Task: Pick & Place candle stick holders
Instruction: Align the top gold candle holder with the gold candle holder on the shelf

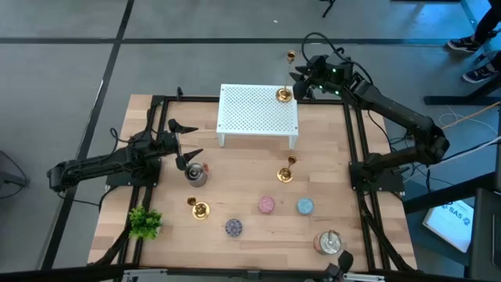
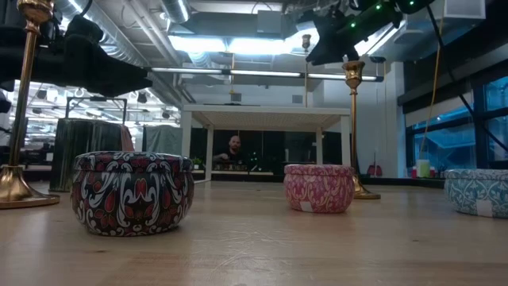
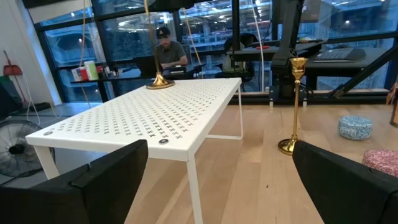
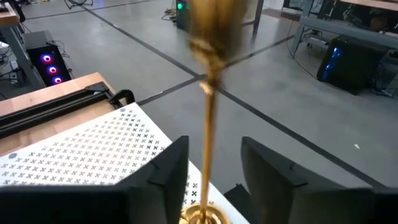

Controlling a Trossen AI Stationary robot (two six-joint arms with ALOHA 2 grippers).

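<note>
Grey floor (image 1: 63,70), glazed walls (image 3: 112,43)

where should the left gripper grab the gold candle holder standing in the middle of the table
Grip the candle stick holder on its thin stem, about midway up, coming in level from the side. It stands upright on a flared round base, and the stem is the only narrow straight part. The left gripper is open with clear table between it and the holder, so a sideways approach from its own side looks easiest.

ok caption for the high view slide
Right pincer beside a gold holder on the white rack; two more holders stand on the table; left arm waits.
</note>
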